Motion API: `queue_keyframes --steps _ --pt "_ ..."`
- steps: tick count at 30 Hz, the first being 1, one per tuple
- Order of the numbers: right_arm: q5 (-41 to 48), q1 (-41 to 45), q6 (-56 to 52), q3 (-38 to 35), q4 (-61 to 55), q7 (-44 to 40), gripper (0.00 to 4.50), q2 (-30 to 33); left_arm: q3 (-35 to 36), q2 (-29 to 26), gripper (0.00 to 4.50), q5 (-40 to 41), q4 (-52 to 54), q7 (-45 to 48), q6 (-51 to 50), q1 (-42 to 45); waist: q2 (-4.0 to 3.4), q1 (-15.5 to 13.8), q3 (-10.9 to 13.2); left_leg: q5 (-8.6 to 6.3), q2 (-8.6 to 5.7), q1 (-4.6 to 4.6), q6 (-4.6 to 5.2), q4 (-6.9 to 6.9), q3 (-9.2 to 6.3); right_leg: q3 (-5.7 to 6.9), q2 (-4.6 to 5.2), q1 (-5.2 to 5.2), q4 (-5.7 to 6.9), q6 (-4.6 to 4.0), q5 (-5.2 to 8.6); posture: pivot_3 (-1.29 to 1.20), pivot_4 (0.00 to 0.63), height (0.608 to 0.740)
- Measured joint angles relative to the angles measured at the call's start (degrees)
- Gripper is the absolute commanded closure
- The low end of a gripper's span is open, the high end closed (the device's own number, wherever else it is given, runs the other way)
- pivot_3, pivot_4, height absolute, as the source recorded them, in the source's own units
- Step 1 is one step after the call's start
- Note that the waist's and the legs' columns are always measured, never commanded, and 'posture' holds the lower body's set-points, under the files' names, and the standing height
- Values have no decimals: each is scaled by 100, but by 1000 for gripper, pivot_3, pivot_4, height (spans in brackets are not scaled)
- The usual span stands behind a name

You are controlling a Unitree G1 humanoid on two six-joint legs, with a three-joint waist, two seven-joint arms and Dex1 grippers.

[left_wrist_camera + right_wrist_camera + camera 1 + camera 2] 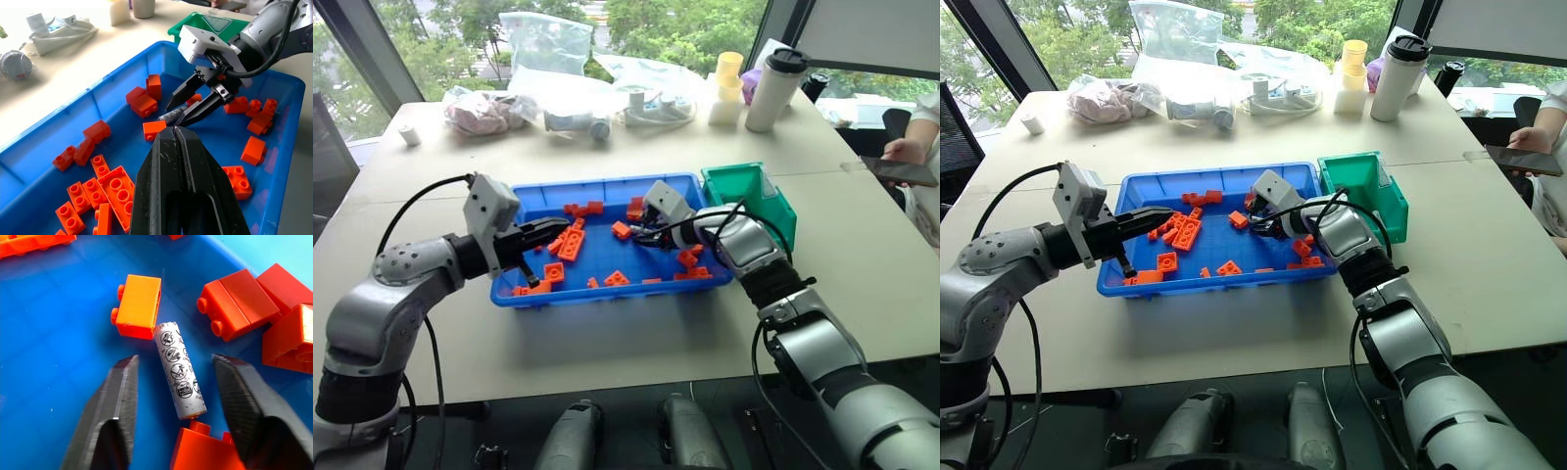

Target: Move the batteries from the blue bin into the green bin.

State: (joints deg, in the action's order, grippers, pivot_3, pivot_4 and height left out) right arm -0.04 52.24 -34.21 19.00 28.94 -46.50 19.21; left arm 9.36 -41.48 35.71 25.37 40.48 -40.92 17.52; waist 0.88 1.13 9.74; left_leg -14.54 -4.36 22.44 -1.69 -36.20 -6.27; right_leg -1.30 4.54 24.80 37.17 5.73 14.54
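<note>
One of the batteries (179, 372), a silvery-white cylinder with printed symbols, lies on the floor of the blue bin (607, 184) beside an orange brick (139, 305). My right gripper (176, 360) is low in the bin's right half and open. Its two fingers straddle the battery with a gap on each side. In the left wrist view the same battery (170, 116) lies between those fingers. My left gripper (554, 229) hovers over the bin's left half, shut on nothing. The green bin (751, 192) stands against the blue bin's right end.
Several orange bricks (570, 244) are scattered across the blue bin. Plastic bags (548, 44), cups (726, 86) and a tall flask (773, 88) stand along the table's far edge. A person's hand with a phone (899, 168) rests at the table's right edge.
</note>
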Motion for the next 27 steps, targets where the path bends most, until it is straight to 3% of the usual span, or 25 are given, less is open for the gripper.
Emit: queue_keyframes --steps 1,5,9,14,18,24,26,27 --pt "-23 0 -21 -1 -32 -14 4449 28 1 0 4500 -1 2 -10 0 0 0 -1 0 0 0 0 0 0 0 0 0 0 0 0 0 0 150 740" --pt "-43 -1 -156 -133 -420 83 4458 212 1 2 4500 -3 3 -65 0 2 0 -5 0 0 0 1 0 0 0 0 2 1 0 0 0 0 150 740" --pt "378 282 -852 -1115 -1025 469 4458 328 -1 3 4500 -3 3 -76 0 9 -1 -17 1 0 0 2 0 2 -1 -1 2 3 0 0 0 0 150 740" --pt "504 691 -1333 -2077 -1191 1052 4458 1158 0 4 4500 0 1 -61 1 17 -1 -67 1 -1 -3 2 2 0 -3 5 5 -8 -13 0 0 0 150 740" --pt "466 282 -1653 -2291 -1308 1214 4458 1858 -8 55 4500 3 -59 -27 2 74 -1 -43 1 -3 0 2 4 3 1 3 12 -8 -12 0 0 0 150 740" --pt "659 -614 -1766 -2072 -1870 686 4458 2160 -149 51 4500 -25 -126 163 102 239 -6 40 3 -3 7 -2 5 4 13 -7 5 -3 -5 0 0 0 150 740" --pt "723 -619 -1758 -2023 -1933 637 3412 2159 -185 51 4500 -34 -197 200 140 281 -6 26 3 -3 7 -2 5 2 12 -6 4 -3 -3 0 0 0 150 740" --pt "739 -619 -1749 -2021 -1980 632 3094 2159 -188 52 4500 -47 -234 211 147 302 -5 12 3 -3 7 -2 5 2 12 -6 4 -4 -4 0 0 0 150 740"
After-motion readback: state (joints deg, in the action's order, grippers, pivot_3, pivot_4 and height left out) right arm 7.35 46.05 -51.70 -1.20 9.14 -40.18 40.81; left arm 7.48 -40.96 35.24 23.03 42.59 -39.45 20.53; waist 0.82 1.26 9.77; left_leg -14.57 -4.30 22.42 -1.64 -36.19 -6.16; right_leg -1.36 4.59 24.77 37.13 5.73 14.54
